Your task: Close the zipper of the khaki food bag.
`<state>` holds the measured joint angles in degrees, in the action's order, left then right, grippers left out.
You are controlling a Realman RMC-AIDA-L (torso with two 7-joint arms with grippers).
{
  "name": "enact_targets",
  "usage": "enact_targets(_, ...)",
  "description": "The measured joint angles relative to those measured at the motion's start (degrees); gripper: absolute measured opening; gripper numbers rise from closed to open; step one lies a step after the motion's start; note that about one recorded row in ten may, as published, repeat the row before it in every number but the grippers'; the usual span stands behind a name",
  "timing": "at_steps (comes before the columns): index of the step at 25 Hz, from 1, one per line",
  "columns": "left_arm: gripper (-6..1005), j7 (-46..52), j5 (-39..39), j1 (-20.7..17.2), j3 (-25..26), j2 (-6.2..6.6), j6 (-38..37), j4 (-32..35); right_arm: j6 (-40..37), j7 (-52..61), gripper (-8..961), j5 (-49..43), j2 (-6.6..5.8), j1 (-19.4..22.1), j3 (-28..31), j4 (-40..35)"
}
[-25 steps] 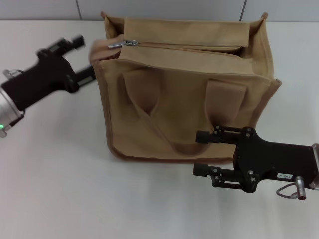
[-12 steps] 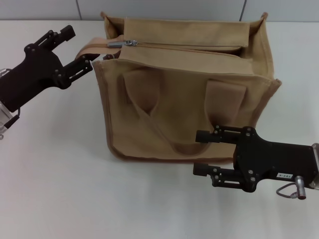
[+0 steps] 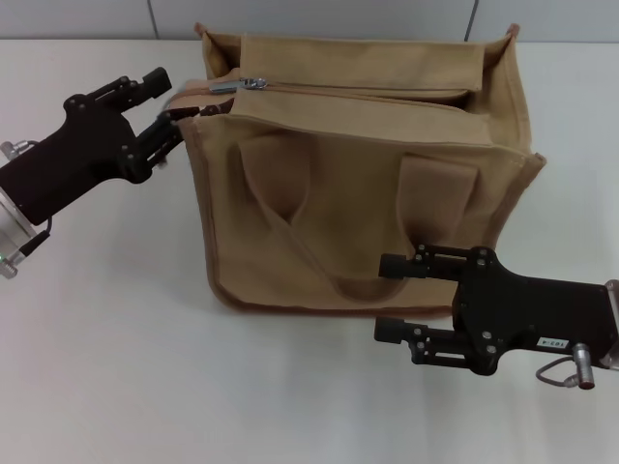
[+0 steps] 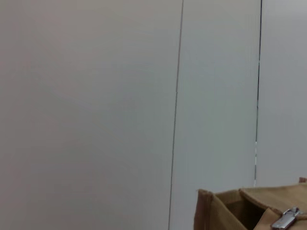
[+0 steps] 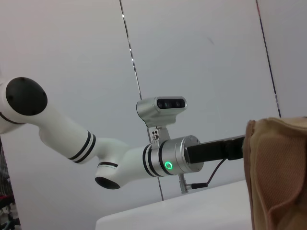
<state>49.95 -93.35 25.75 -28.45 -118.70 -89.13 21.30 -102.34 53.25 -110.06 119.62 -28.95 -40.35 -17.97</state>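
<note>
Now my left gripper (image 3: 166, 101) sits back in at the bag's left top corner, closer than it was half a second ago, when it had drawn off with a strip of tan fabric trailing from its lower finger. That strip looks tucked against the corner again, and the fingers stand apart, straddling the corner's edge – I can't tell whether they actually pinch cloth there. The khaki food bag (image 3: 363, 184) stands on the white table (image 3: 106, 358), its front panel and handles facing me, unmoved across these 3 head views.

The zipper (image 3: 368, 89) runs along the top panel, and its silver pull tab (image 3: 239, 85) lies at the left end, just beside my left fingers; the left wrist view shows the same pull tab (image 4: 286, 218) at the frame's corner. My right gripper (image 3: 398, 298) hangs parked in front of the bag's lower right, jaws apart, holding nothing.

I judge the back-and-forth as a re-aim – the left claw is lining up on the tan strip at the zipper's end, and the zip has not yet travelled.
</note>
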Motion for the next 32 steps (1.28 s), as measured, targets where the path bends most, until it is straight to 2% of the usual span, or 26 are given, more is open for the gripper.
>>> enact_targets(1, 516, -0.2, 0.16, -0.01, 0.12, -0.09, -0.13, -0.14, -0.01, 0.0, 663, 0.01, 0.0, 0.01, 0.01, 0.01)
enact_targets(13, 192, -0.14, 1.87, -0.13, 0.59, -0.21, -1.26, -0.61, -1.11, 0.01, 662, 1.36, -0.05, 0.17, 0.01, 0.17)
enact_targets(18, 26, 0.3, 2.36, -0.19, 0.58, -0.21, -4.09, -0.68, -9.07, -0.24, 662, 1.96, -0.24, 0.53, 0.06, -0.51)
enact_targets(22, 26, 0.43, 2.56, -0.2, 0.54, -0.21, -5.65, -1.33, -16.02, -0.87, 662, 6.57, -0.31, 1.56, 0.56, -2.36)
enact_targets(27, 26, 0.45, 2.61, -0.02, 0.44, -0.29, -6.68, -1.93, -12.84, 7.35, 661, 14.01, -0.36, 1.13, 0.59, -5.1)
enact_targets(30, 26, 0.44, 2.61, 0.37, 0.43, -0.29, -6.84, -2.94, -9.83, 17.39, 661, 16.98, -0.26, -0.09, 0.28, -11.21)
enact_targets(31, 26, 0.26, 2.61, 0.48, 0.31, -0.31, -6.84, -3.29, -9.12, 22.8, 661, 17.25, -0.2, -1.06, 0.05, -15.84)
enact_targets(32, 26, 0.26, 2.61, 0.48, 0.31, -0.31, -6.84, -3.29, -9.12, 22.8, 661, 17.25, -0.2, -1.06, 0.05, -15.84)
